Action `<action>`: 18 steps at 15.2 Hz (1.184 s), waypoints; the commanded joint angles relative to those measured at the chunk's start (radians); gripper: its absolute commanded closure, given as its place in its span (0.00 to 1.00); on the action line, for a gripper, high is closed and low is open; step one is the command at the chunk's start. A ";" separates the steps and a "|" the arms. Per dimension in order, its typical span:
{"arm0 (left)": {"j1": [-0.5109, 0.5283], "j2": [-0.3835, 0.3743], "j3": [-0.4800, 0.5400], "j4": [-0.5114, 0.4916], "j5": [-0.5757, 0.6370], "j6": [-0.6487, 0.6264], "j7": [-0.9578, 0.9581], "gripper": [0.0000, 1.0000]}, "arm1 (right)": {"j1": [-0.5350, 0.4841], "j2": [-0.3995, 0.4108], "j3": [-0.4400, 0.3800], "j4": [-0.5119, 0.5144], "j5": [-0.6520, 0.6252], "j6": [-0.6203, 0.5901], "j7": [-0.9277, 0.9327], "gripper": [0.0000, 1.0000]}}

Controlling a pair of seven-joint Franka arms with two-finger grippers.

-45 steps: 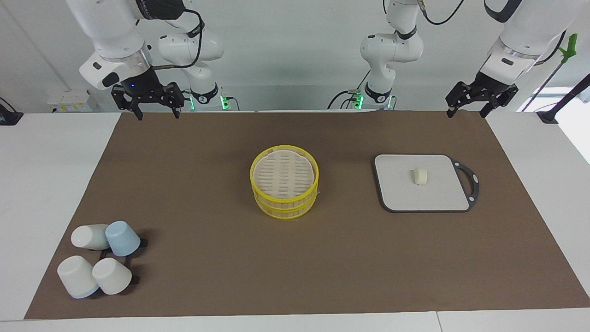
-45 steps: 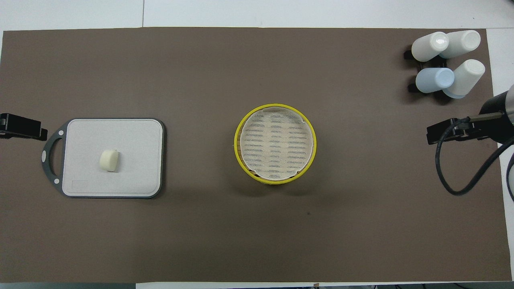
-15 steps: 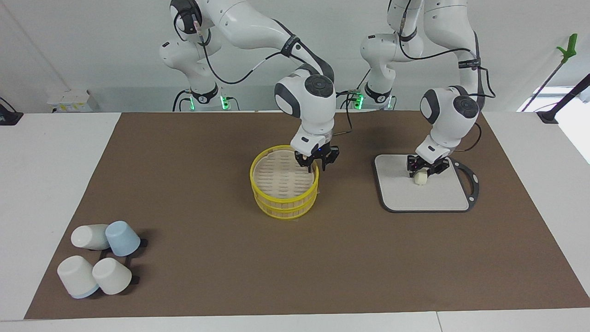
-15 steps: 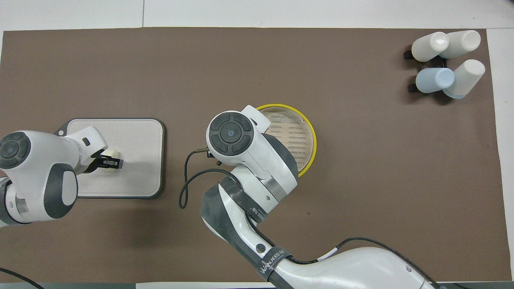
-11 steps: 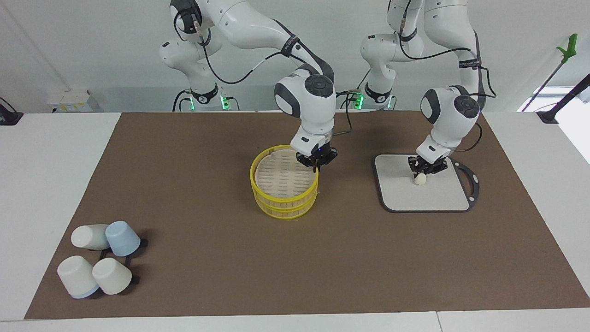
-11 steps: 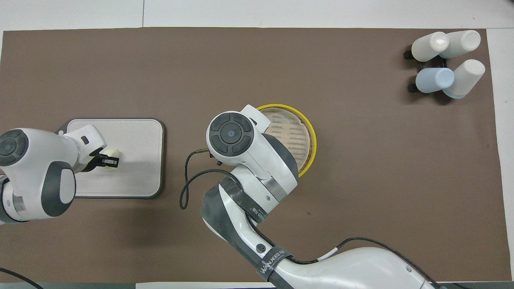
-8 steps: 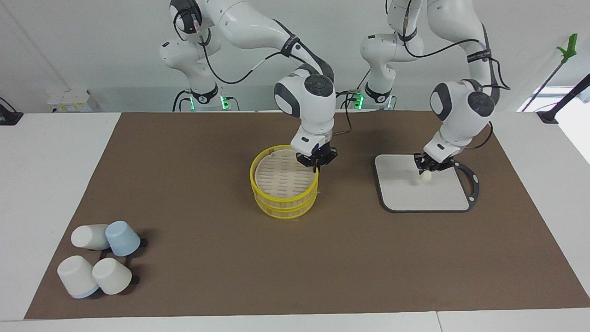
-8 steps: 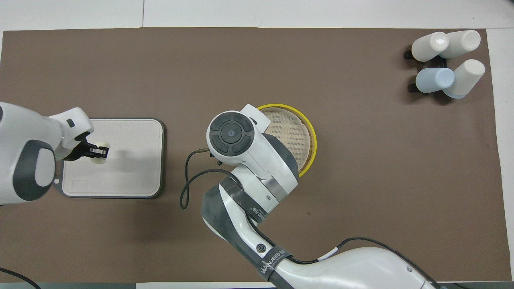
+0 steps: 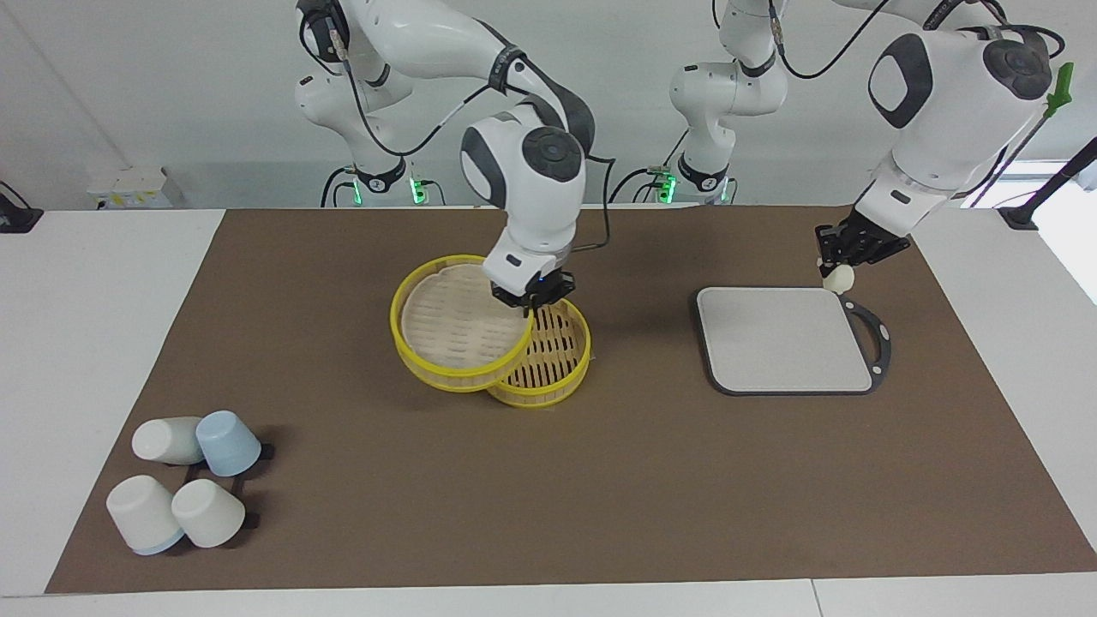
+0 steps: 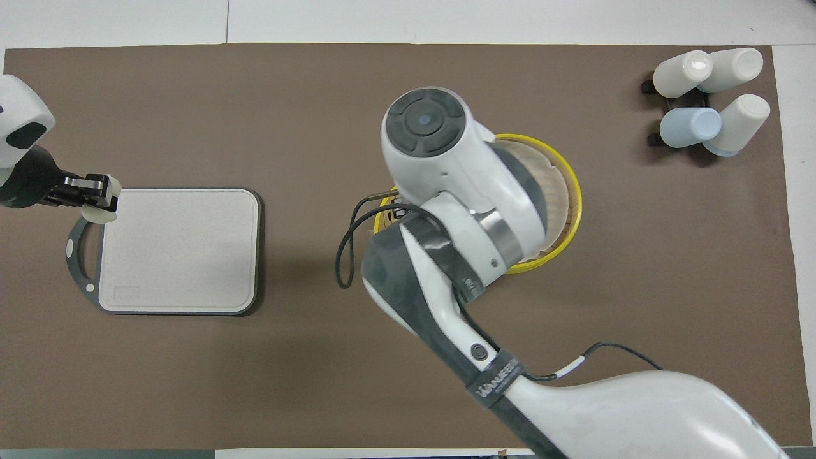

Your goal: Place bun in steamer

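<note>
Above the grey board's [image 9: 784, 338] handle corner, we see the left gripper [image 9: 836, 267] pinching the bun [image 9: 839, 278] — axis unclear — while the right gripper [image 9: 530, 302] clamps the steamer [image 9: 548, 377] lid [image 9: 454, 330] — tilted, lifted.

Colours and patterns on the brown mat [image 9: 651, 480].
The steamer [image 9: 553, 364] and its raised lid [image 9: 454, 330] have yellow rims and pale beige slotted panels; the lid's rim is pinched by the black right gripper [image 9: 527, 302]. The black left gripper [image 9: 844, 257] clasps the cream-white bun [image 9: 838, 278]. The board [image 9: 780, 338] is light grey with a dark grey edge and handle. Toward the right arm's end lie three white cups [image 9: 176, 501] and one pale blue cup [image 9: 227, 443]. Arms are white with grey joints.
</note>
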 commanded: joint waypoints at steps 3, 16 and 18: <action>-0.302 0.115 -0.002 0.035 -0.007 0.184 -0.465 0.81 | -0.171 -0.042 0.011 -0.006 -0.012 -0.113 -0.250 1.00; -0.633 0.386 0.003 -0.132 0.001 0.673 -0.762 0.25 | -0.331 -0.046 0.011 -0.034 -0.011 -0.107 -0.506 1.00; -0.632 0.380 0.003 -0.129 0.001 0.647 -0.760 0.00 | -0.329 -0.046 0.013 -0.034 -0.010 -0.107 -0.504 1.00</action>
